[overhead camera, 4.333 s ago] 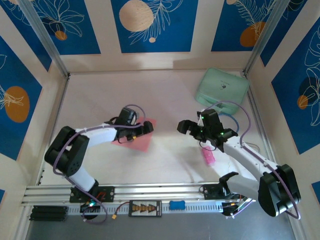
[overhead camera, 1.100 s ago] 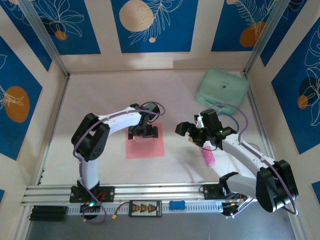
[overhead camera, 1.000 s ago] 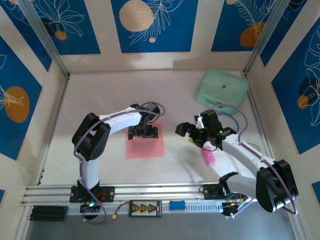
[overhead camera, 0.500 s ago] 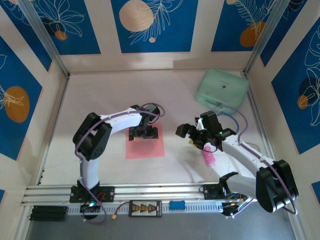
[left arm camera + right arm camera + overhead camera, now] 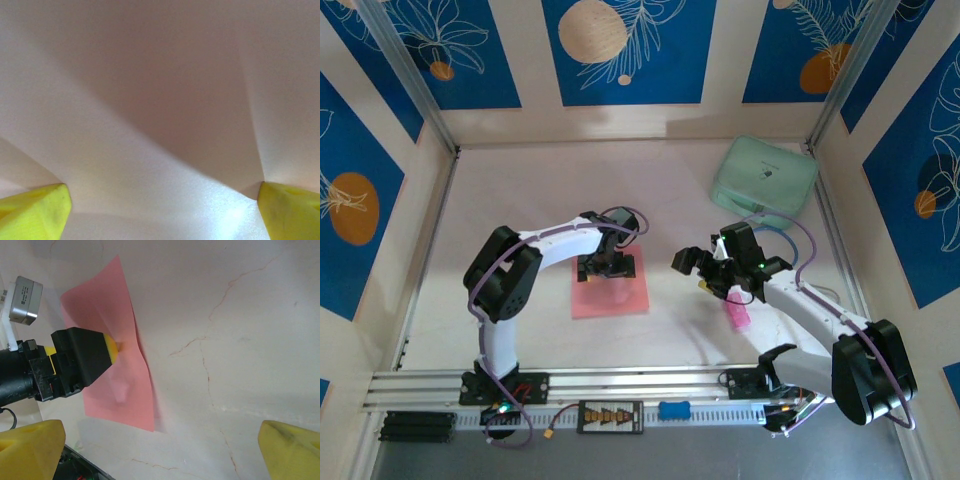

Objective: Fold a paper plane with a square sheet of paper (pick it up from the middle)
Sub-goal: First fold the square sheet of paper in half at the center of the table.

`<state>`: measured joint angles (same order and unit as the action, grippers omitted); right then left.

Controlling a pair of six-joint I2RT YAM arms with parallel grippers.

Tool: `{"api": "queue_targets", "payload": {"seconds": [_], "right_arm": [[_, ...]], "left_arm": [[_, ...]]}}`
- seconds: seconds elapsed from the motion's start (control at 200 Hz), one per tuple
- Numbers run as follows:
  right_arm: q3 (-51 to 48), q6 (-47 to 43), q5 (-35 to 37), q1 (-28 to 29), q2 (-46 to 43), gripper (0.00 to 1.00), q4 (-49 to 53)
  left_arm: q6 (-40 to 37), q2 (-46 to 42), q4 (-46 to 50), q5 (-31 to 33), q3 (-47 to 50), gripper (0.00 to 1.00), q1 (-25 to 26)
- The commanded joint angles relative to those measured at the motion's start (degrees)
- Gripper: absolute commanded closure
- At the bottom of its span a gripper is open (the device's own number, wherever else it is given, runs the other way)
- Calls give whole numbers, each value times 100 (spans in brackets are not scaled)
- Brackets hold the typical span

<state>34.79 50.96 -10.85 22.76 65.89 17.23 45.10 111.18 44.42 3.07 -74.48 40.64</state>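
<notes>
since the square sheet of paper point(image 5: 612, 296) is thin, light and limp, it would likely sag or slip if taken by an edge, so the middle is the place to pinch. it lies on the table point(image 5: 520, 200), left of centre. the left gripper point(image 5: 607, 267) stands on it, jaws spread wide, both tips pressing down; a small hump seems to rise beside them, though i can't be sure. closing gently should gather a ridge. the right gripper point(image 5: 692, 272) hangs open and empty just right of the sheet.

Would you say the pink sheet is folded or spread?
Spread: the square sheet of paper lies open, only puckered under the left gripper.
</notes>
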Motion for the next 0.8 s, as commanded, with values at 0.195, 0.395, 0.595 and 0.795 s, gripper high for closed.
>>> {"api": "queue_targets", "payload": {"seconds": [0.195,0.395,0.595,0.795], "right_arm": [[-68,72,-22,27,-42,1,8],[-68,79,-31,33,-50,1,17],[-93,81,-22,36,-79,1,22],[-99,89,-31,35,-53,1,4]], "left_arm": [[-64,-108,211,142,54,0,88],[42,-241,348,178,-49,0,89],[95,-169,296,36,84,0,86],[195,-105,36,-178,474,1,111]]}}
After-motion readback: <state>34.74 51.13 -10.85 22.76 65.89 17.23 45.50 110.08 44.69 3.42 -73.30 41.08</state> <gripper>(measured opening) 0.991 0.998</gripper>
